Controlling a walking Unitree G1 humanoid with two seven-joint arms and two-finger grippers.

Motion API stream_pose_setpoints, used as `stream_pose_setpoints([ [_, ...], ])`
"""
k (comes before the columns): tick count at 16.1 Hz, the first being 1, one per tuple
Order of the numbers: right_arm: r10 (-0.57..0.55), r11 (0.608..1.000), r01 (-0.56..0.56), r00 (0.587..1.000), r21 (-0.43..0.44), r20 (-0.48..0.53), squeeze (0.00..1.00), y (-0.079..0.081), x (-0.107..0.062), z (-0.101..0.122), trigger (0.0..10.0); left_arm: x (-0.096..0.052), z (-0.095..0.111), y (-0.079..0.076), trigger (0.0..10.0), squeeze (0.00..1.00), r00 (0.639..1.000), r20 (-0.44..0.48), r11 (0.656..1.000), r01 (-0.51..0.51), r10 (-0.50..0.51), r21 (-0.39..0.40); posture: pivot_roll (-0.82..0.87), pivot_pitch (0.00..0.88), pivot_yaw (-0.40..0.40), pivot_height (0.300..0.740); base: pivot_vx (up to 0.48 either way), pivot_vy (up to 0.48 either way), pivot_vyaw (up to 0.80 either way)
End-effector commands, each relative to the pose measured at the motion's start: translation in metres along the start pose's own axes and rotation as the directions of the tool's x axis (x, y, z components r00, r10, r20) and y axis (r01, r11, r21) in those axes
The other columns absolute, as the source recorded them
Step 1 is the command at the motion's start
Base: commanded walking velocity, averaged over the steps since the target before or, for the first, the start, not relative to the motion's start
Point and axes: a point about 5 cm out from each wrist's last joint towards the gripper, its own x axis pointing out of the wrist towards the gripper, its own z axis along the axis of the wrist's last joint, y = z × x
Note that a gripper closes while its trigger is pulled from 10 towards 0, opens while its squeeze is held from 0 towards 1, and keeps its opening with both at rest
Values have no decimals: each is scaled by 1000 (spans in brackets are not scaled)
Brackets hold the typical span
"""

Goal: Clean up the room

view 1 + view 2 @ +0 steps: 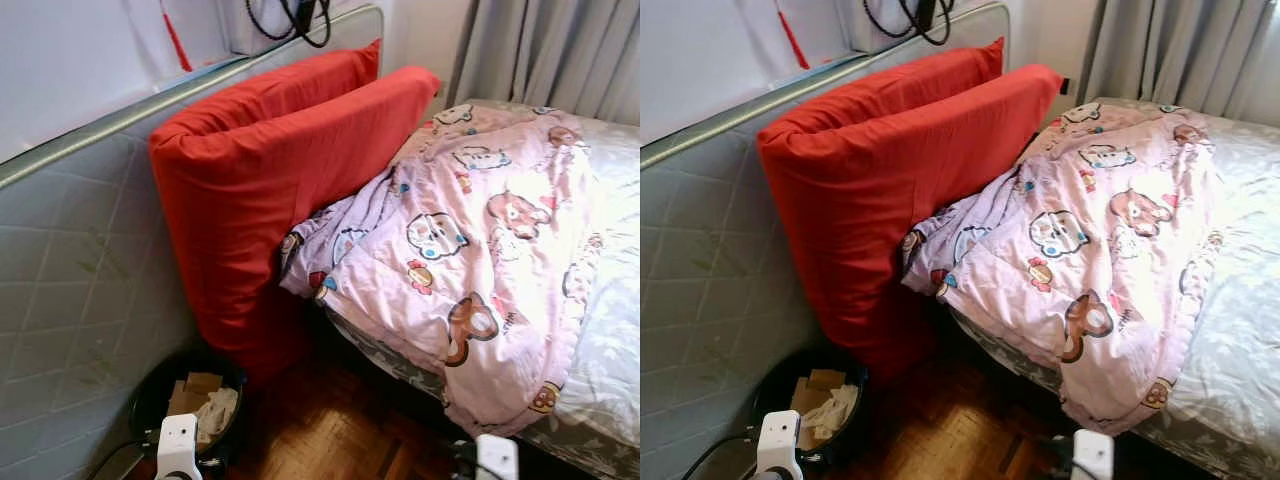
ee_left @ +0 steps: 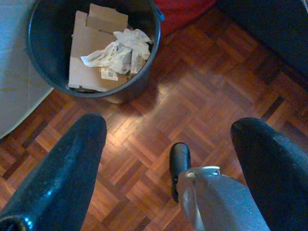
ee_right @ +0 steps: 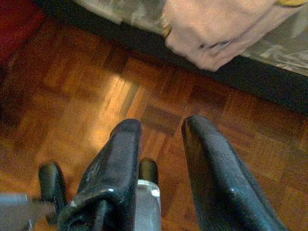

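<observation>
While both arms hang low above the parquet floor [image 2: 202,91], the head camera looks down on a bed [image 1: 610,400] whose pink cartoon-print quilt [image 1: 480,250] lies rumpled and slides off the near corner of the mattress, one fold hanging toward the floor. Against a quilted grey mattress [image 1: 70,290] standing on edge along the wall leans one thick red cushion [image 1: 270,180], upright and folded double, its lower end reaching the floor. Just beside that lower end, between the cushion and the grey mattress, sits a black bin [image 2: 144,77] holding flattened cardboard [image 2: 86,48] and crumpled white paper [image 2: 118,50]. Grey curtains [image 1: 550,50] hang behind the bed, and black cables [image 1: 300,20] loop on the wall above the cushion.

Left gripper [image 2: 168,144] hovers over bare floor near the bin, its fingers spread wide with nothing between them. Right gripper [image 3: 161,144] hangs above the floor near the bed's dark base and the drooping quilt fold; its fingers [image 3: 211,168] stand a narrow gap apart and grip nothing. A small dark part below each wrist is possibly the robot's own foot, though the view is too blurred to say.
</observation>
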Motion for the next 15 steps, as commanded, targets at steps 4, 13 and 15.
stream_pose_setpoints([
  [4, -49, 996, 47, 999, -79, -23, 0, -3, -1, -4, 10000, -1, -3, 1, 10000, 0, 1000, -22, 1000, -3, 4, 14, 32, 0, 59, 740, 0, 0, 322],
  [13, -25, 986, 20, 999, -165, -29, 0, 3, 0, -4, 10000, 0, -5, -2, 10000, 0, 1000, -23, 1000, -10, 10, -2, 36, 0, 32, 740, 0, 0, 800],
  [15, -18, 983, 13, 999, -182, -28, 0, 4, 0, -3, 10000, 0, -2, -3, 10000, 0, 1000, -13, 1000, -3, 3, 1, 36, 0, 35, 740, 0, 0, 800],
])
